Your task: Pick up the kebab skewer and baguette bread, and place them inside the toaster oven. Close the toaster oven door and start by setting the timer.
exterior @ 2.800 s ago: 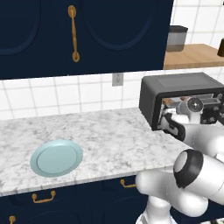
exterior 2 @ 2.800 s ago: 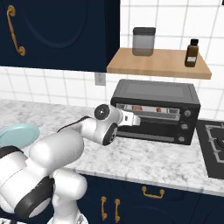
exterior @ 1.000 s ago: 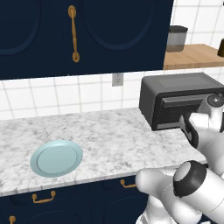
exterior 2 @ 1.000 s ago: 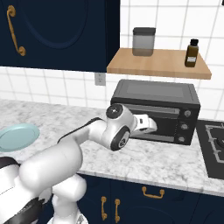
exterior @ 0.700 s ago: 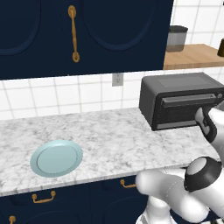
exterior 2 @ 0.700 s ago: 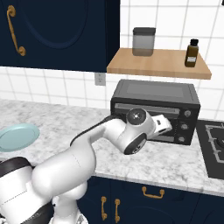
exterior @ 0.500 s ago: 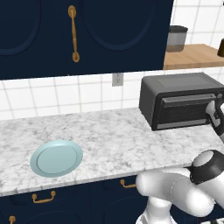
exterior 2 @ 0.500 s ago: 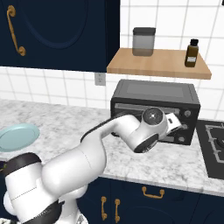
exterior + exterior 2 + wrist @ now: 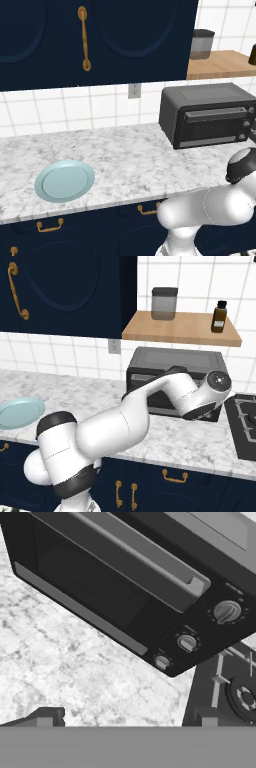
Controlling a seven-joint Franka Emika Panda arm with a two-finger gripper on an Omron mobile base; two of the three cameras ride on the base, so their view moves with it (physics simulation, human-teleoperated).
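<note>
The toaster oven [image 9: 207, 116] stands at the right end of the counter, and its door [image 9: 95, 582] is shut, the bar handle [image 9: 145, 556] lying flat across the top. Three knobs [image 9: 226, 611] run down its right side. My gripper [image 9: 125, 719] is open and empty. It hovers in front of the oven's lower right corner, a short way from the knobs. My arm's wrist [image 9: 218, 381] crosses in front of the toaster oven [image 9: 172, 360]. The kebab skewer and the baguette bread are hidden from view. The blue plate [image 9: 65, 180] is bare.
A stove burner [image 9: 245, 697] lies just right of the oven, on the cooktop [image 9: 245, 426]. A wooden shelf [image 9: 182, 326] above the oven holds a jar [image 9: 164, 303] and a bottle [image 9: 218, 316]. Dark cabinets hang overhead.
The oven door, open 2.8 s ago with my hand at it, is now shut. My arm has swung right, across the oven front toward the knob side.
</note>
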